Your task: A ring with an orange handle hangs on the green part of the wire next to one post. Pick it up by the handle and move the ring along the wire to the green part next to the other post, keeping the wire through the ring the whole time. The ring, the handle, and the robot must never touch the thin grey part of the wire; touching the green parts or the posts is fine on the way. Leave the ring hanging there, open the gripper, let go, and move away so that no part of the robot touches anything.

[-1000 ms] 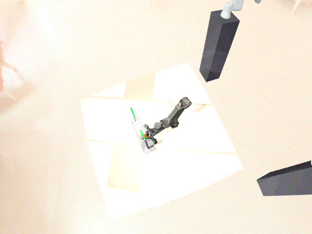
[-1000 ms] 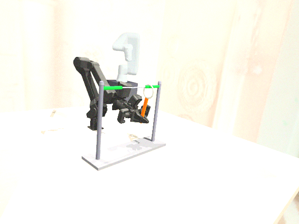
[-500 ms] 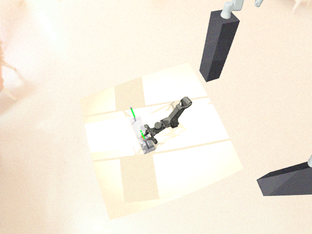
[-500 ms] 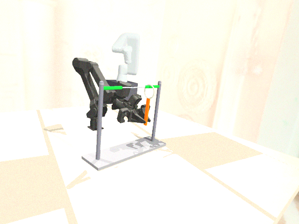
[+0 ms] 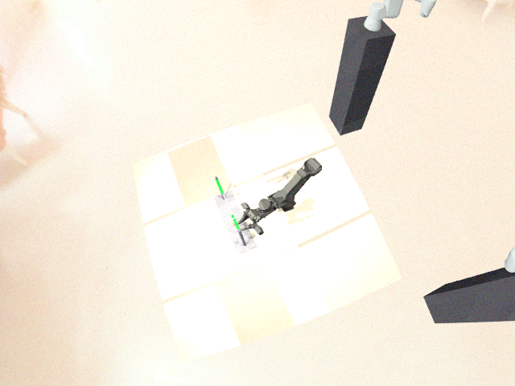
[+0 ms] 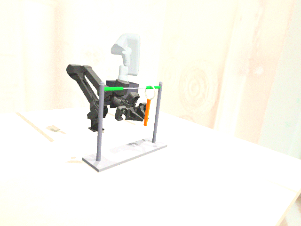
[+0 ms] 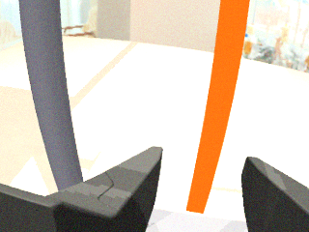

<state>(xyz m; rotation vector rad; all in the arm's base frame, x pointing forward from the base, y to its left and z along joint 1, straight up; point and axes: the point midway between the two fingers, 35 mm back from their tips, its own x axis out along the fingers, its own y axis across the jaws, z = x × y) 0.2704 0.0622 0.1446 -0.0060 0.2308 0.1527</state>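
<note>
A white ring [image 6: 145,93] hangs on the green part [image 6: 156,86] of the wire next to the right post [image 6: 156,114] [image 7: 48,91]. Its orange handle [image 6: 146,113] [image 7: 222,91] hangs straight down. My gripper [image 6: 141,110] [image 7: 204,162] [image 5: 243,216] is open, with a finger on each side of the handle's lower end and a gap on both sides. The thin grey wire [image 6: 136,87] runs to the other green part [image 6: 113,88] [image 5: 218,184] at the left post [image 6: 99,121]. In the top view the handle is hidden; the near green part [image 5: 235,222] shows by the fingers.
The posts stand on a flat grey base [image 6: 121,157]. Two tall dark blocks [image 5: 360,75] [image 5: 474,297] stand off the table to the right. A white robot arm [image 6: 128,57] rises behind the arm. The table edge [image 6: 289,206] runs at the lower right.
</note>
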